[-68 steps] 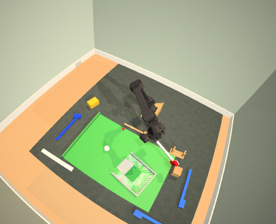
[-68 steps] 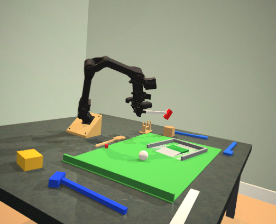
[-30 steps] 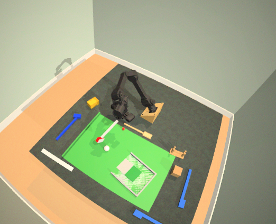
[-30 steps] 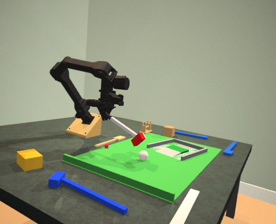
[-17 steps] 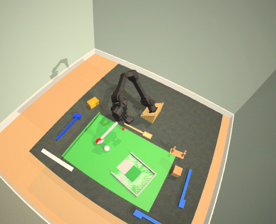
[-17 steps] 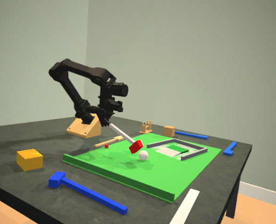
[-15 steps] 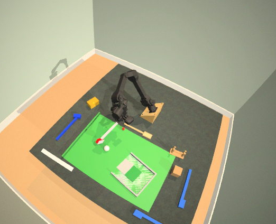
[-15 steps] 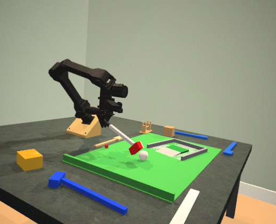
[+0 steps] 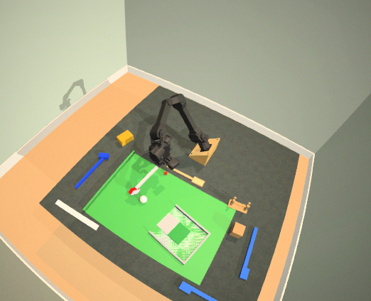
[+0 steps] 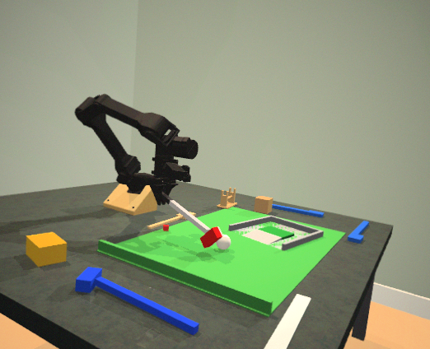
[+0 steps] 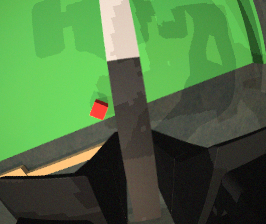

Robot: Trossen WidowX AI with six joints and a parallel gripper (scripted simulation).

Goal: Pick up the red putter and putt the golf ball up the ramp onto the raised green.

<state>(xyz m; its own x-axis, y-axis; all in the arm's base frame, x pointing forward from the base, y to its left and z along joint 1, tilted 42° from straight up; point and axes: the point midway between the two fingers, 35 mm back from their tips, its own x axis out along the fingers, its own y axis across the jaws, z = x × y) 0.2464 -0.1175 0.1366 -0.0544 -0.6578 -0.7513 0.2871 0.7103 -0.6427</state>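
My gripper is shut on the shaft of the red putter. The pale shaft slants down over the turf to its red head. The white golf ball sits on the turf, close to the head. The head is on the ball's side away from the ramp, with a small gap in the top view. I cannot tell whether the head touches the turf. The raised green is the dark green panel beyond the ramp, inside grey rails.
A red cube and a wooden paddle lie near the gripper. A wooden rack and wooden block stand right. A blue mallet, yellow block and white bar lie left.
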